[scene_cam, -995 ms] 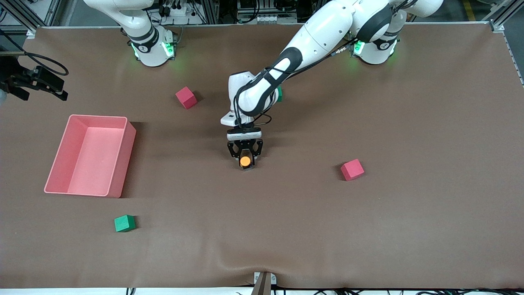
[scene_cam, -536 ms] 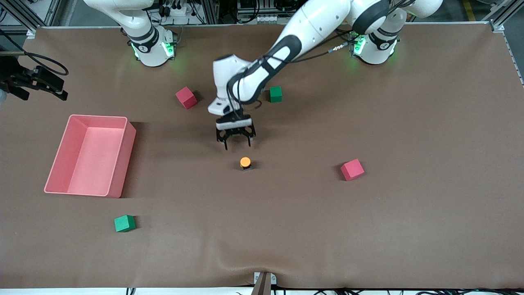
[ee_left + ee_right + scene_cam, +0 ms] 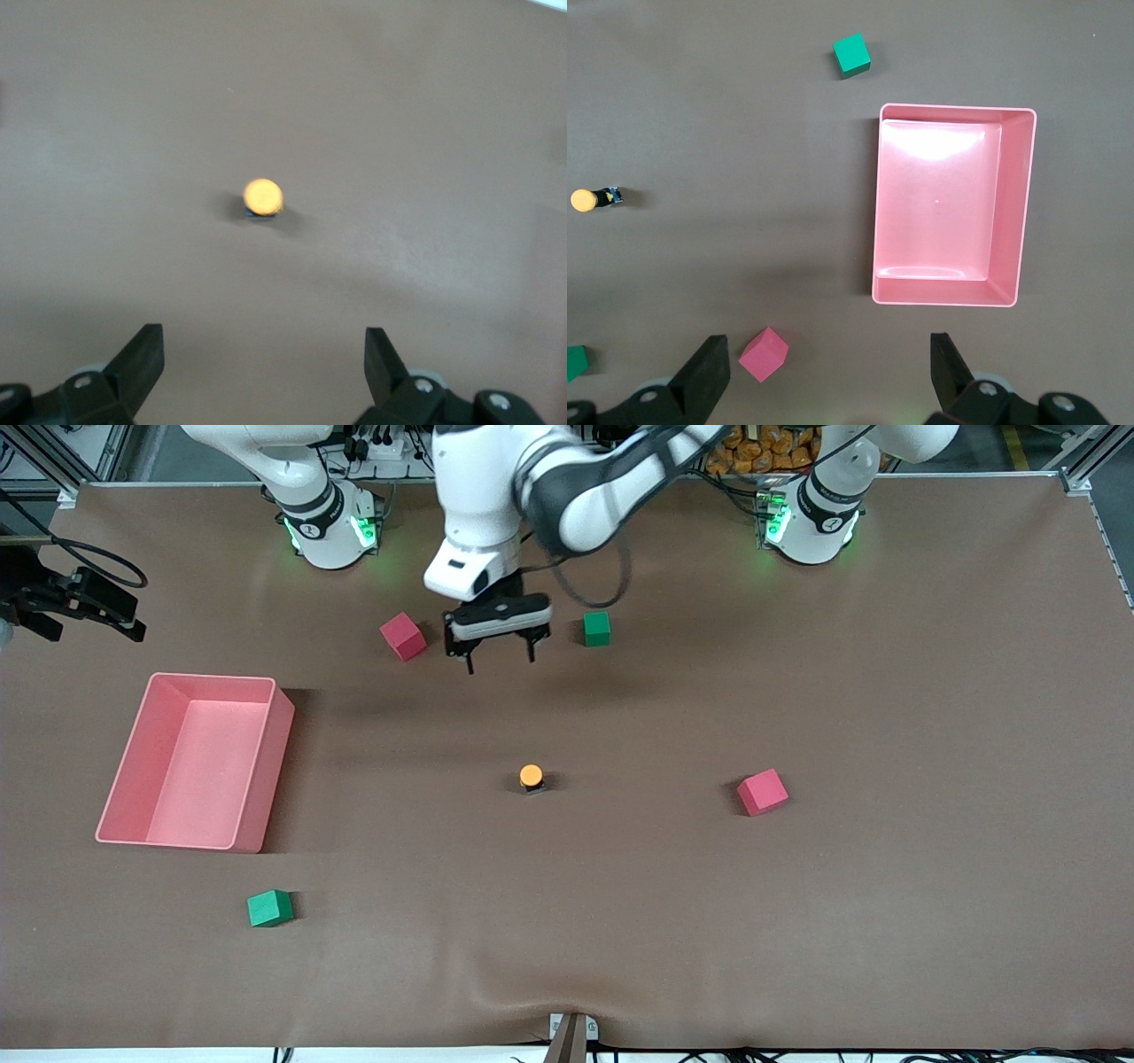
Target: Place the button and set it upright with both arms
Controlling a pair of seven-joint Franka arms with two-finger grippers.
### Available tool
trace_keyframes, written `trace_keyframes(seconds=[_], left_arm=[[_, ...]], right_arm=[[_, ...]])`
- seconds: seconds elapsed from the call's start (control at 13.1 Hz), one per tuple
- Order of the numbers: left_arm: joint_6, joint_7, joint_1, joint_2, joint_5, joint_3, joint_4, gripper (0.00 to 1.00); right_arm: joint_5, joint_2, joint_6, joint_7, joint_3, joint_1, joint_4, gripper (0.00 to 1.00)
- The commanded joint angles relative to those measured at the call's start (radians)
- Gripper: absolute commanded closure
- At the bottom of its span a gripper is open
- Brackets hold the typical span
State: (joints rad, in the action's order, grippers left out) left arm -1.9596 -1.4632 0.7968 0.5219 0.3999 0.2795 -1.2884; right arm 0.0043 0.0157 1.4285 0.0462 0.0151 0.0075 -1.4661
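Note:
The button (image 3: 531, 777) stands upright on the brown table mat, orange cap up on its dark body, near the table's middle and free of both grippers. It also shows in the left wrist view (image 3: 263, 197) and at the edge of the right wrist view (image 3: 590, 198). My left gripper (image 3: 499, 657) is open and empty, raised over the mat between a red cube and a green cube; its own view (image 3: 261, 345) shows the jaws wide apart. My right gripper (image 3: 828, 354) is open and empty, high over the mat near a red cube (image 3: 763, 354).
A pink bin (image 3: 266, 779) sits toward the right arm's end, also in the right wrist view (image 3: 1019, 204). Red cubes (image 3: 403, 636) (image 3: 763, 792) and green cubes (image 3: 597, 628) (image 3: 269, 908) lie scattered on the mat.
My left gripper opened, let go of the button and rose away toward the robot bases. The button stays standing where it was. The right arm has not moved.

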Motion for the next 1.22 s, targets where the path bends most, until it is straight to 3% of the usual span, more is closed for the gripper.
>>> trace_keyframes(seconds=[0.0, 0.15, 0.46, 0.69, 0.92, 1.15], left_arm=[[0.085, 0.182, -0.164, -0.163, -0.169, 0.006, -0.046, 0.0], [0.129, 0.311, -0.327, -0.23, -0.295, 0.006, -0.046, 0.0], [0.276, 0.53, -0.531, -0.302, -0.314, 0.004, -0.043, 0.0], [0.358, 0.813, -0.683, -0.35, -0.319, 0.004, -0.055, 0.0], [0.439, 1.018, -0.729, -0.411, -0.32, -0.023, -0.087, 0.0], [0.461, 1.174, -0.731, -0.532, -0.322, -0.104, -0.21, 0.0]], right_arm=[[0.005, -0.008, -0.014, -0.017, 0.014, -0.031, 0.021, 0.0], [0.005, -0.008, -0.013, -0.017, 0.016, -0.027, 0.021, 0.0], [0.005, -0.008, -0.011, -0.019, 0.016, -0.029, 0.021, 0.0], [0.006, -0.011, -0.007, -0.019, 0.016, -0.029, 0.021, 0.0], [0.006, -0.013, -0.002, -0.02, 0.016, -0.029, 0.021, 0.0], [0.006, -0.014, 0.001, -0.02, 0.016, -0.031, 0.021, 0.0]])
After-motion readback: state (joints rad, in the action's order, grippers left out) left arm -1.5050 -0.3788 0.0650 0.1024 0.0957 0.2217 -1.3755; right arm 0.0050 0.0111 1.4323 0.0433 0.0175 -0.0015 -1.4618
